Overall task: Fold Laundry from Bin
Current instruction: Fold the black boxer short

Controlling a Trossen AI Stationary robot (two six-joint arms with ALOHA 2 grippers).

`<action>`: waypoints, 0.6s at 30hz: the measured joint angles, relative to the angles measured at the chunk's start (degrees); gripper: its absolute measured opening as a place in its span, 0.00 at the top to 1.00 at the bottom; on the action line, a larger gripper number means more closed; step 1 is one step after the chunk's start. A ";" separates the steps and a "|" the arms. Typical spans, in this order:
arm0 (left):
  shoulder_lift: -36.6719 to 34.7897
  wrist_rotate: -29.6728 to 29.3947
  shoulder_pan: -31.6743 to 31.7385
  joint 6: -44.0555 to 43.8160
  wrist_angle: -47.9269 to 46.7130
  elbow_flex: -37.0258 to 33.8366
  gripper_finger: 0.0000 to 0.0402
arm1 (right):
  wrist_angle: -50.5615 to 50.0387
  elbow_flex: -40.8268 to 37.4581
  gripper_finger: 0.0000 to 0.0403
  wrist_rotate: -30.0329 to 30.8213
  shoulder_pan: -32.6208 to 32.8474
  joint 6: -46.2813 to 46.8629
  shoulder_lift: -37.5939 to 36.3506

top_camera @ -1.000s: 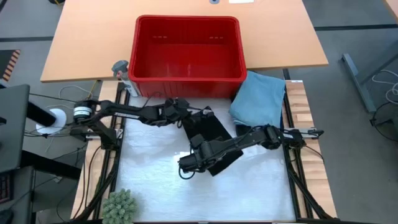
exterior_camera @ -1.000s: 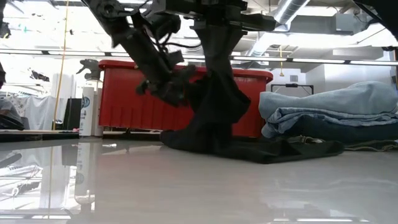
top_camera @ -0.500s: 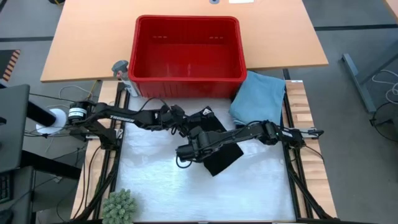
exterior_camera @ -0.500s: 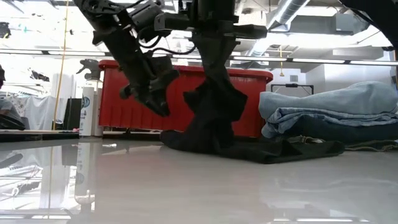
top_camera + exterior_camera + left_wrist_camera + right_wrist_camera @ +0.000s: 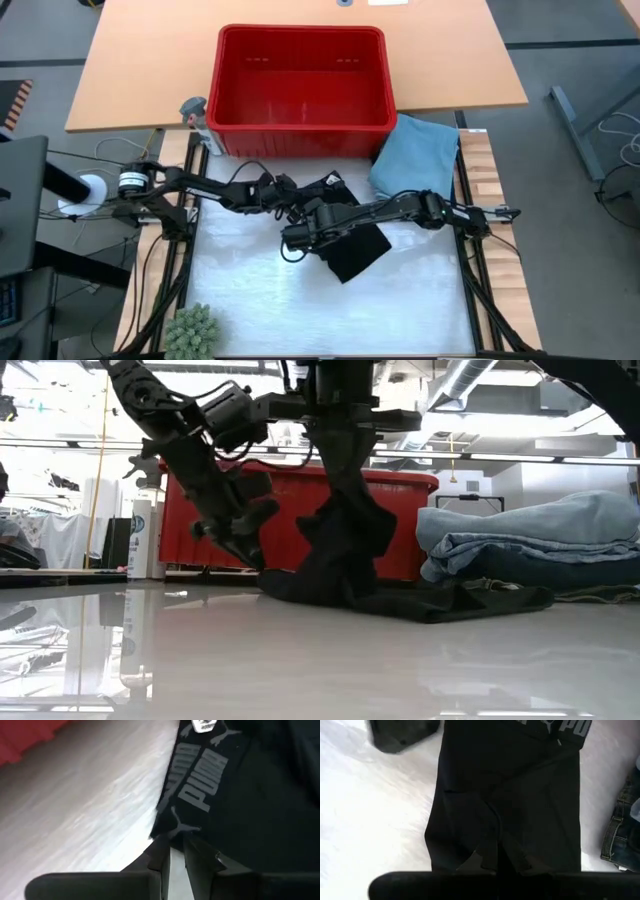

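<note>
A black garment (image 5: 358, 247) with a grey-lettered waistband (image 5: 197, 775) lies in the middle of the white mat. My right gripper (image 5: 298, 238) is shut on its bunched end, and the cloth hangs from it in the low view (image 5: 345, 530). My left gripper (image 5: 175, 845) sits low at the waistband's corner with its fingers nearly together. The red bin (image 5: 300, 80) stands on the wooden table behind. A folded light blue garment (image 5: 415, 155) lies at the far right. My left gripper has its fingertips (image 5: 161, 851) at the waistband's corner (image 5: 162, 832), slanting down from the table's left; that corner lies on the mat. My right gripper pinches a bunched fold (image 5: 495, 832) opposite the waistband from above. The cloth hangs below it, its waistband end on the mat.
Dark jeans (image 5: 620, 827) lie under the light blue pile at the right. A green fuzzy object (image 5: 190, 330) sits at the near left corner. A grey bottle (image 5: 193, 112) stands left of the bin. Bare white mat (image 5: 240, 280) spreads toward the near edge.
My left gripper has come down toward the mat and the waistband's corner. My right gripper has carried the garment's lifted end toward the far edge, while the waistband end has stayed on the mat.
</note>
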 joint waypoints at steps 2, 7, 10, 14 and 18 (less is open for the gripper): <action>1.73 -0.07 0.05 0.48 1.87 0.32 0.91 | 0.00 0.00 0.95 -0.14 0.06 -0.29 0.01; 6.32 1.69 0.68 2.16 4.89 0.37 0.95 | -0.04 0.00 0.94 -0.34 0.41 -0.61 0.02; 8.70 1.27 1.16 2.17 3.72 0.81 0.98 | 0.04 0.01 0.94 -1.73 0.84 -1.42 0.02; 9.60 -2.52 1.91 2.44 -4.63 1.13 1.00 | -0.01 0.00 0.94 -2.96 1.45 -1.62 0.02; 9.38 -6.17 1.90 2.46 -10.38 1.15 1.00 | -0.02 0.00 0.94 -2.92 2.00 -1.27 0.02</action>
